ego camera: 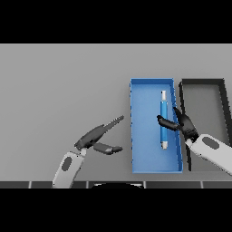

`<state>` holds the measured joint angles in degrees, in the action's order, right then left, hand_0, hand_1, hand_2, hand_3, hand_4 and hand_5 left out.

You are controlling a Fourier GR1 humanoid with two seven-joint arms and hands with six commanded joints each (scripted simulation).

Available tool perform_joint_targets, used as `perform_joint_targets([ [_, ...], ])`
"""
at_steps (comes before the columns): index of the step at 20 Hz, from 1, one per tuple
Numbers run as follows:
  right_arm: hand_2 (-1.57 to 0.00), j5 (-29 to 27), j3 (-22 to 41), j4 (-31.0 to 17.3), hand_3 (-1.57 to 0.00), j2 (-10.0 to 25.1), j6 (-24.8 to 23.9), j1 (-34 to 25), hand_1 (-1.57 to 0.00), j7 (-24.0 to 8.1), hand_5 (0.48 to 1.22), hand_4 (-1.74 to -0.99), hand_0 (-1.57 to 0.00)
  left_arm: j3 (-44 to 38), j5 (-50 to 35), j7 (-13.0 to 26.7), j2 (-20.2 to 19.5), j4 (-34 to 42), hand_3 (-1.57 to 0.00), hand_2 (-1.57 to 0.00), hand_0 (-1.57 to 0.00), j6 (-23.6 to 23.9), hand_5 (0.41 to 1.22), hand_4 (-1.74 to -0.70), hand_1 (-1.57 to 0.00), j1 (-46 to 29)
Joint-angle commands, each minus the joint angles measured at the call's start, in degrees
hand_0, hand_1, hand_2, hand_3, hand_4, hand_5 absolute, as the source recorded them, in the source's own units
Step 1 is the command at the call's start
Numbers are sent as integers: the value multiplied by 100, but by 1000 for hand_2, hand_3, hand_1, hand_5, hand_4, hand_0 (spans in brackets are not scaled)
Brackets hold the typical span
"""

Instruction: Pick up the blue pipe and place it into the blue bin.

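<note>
Here the blue pipe (163, 119) lies lengthwise inside the blue bin (140, 136), in its right half, with pale tips at both ends. The right hand (180, 123) reaches over the bin's right wall, its fingers (166, 122) loosely extended across the pipe's middle; whether they touch it I cannot tell. Right of the bin sits a black bin (222, 90). The left hand (97, 136) hovers over the grey bench (63, 86) left of the bin, fingers straight and spread.
</note>
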<state>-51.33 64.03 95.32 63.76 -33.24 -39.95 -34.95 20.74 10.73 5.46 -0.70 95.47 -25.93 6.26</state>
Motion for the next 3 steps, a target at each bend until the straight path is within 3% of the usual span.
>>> perform_joint_targets([
  [1,-5,55,25,-94,-3,-60,37,-39,-5,27,655,-1022,-6,5,16,-16,-2,-33,1,1,1,-2,431,-885,1,0],
  [3,-5,4,17,-131,-3,-113,67,-49,-5,4,643,-1022,-6,-46,24,-54,-50,-113,1,1,1,-8,431,-885,1,15],
])
